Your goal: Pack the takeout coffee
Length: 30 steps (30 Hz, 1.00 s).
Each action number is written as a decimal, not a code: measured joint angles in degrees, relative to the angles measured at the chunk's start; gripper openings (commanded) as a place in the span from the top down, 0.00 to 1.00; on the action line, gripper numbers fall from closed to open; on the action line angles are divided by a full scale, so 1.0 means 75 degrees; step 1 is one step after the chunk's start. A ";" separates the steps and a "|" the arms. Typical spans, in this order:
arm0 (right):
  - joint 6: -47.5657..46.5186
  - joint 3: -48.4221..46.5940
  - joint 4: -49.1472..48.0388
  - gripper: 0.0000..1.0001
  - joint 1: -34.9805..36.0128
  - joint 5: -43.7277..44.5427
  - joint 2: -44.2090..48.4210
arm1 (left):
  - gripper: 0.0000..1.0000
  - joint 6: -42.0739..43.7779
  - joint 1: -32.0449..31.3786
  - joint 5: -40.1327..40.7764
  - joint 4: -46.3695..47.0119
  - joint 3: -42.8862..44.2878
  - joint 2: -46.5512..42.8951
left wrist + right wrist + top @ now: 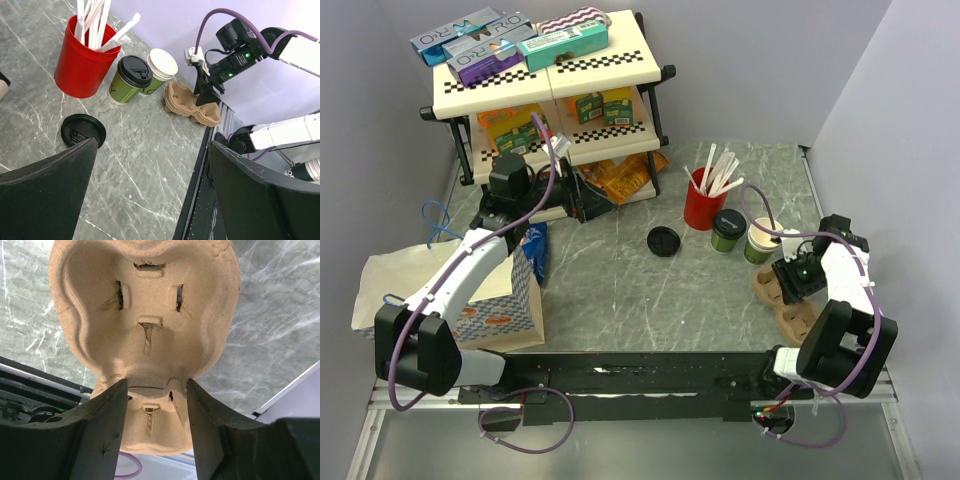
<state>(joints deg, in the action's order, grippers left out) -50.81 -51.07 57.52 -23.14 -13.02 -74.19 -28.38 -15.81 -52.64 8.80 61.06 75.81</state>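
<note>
The takeout coffee (131, 80), a green cup capped with a black lid (134, 70), is seen upright on the bench (145, 165), between the red cup (80, 62) and a second green cup (160, 67) that is capped with a white lid. It is placed well beyond the left end effector (153, 145), whose fingers are spread wide with nothing held between them. It is also set apart from the right end effector (157, 382), farther from the arm bases and to its left. The right fingers are set on either side of the narrow waist of a pulp cup carrier (145, 305); whether it is actually clamped cannot be told.

Two green cups, one red cup of white sticks (95, 20) and two black lids are counted, the second lid (82, 130) lying loose on the bench.

The shelf (550, 75) and a paper bag (500, 305) are shown only from above. No cups are shown in the right wrist view, only the carrier and bench.
</note>
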 measured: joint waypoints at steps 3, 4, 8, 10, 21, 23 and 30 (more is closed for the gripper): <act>-0.0006 0.0000 0.0058 0.39 0.0000 -0.0026 0.0000 | 0.01 0.0000 0.0000 -0.0003 -0.0003 0.0000 0.0035; -0.0009 0.0000 0.0064 0.38 0.0000 -0.0029 0.0000 | 0.01 0.0000 0.0000 -0.0003 -0.0003 0.0000 0.0047; -0.0079 0.0003 0.0172 0.38 0.0000 -0.0163 0.0079 | 0.01 -0.0003 0.0000 -0.0003 -0.0003 0.0000 0.0108; -0.0131 0.0003 0.0265 0.40 0.0000 -0.0251 0.0157 | 0.01 -0.0009 0.0000 -0.0003 -0.0003 0.0000 0.0125; -0.0207 0.0128 0.0385 0.46 0.0000 -0.0315 0.0102 | 0.00 -0.0114 0.0000 -0.0006 0.0000 0.0003 0.0149; -0.0210 0.0128 0.0347 0.46 0.0003 -0.0274 0.0044 | 0.01 -0.0114 0.0000 -0.0006 0.0000 0.0003 0.0178; -0.0201 0.0210 0.0210 0.59 0.0015 -0.0134 -0.0035 | 0.00 -0.0128 0.0000 -0.0006 -0.0003 0.0006 0.0256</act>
<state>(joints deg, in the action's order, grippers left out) -52.31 -49.50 59.09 -23.03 -14.02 -74.46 -29.34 -15.81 -52.69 8.78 61.10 77.73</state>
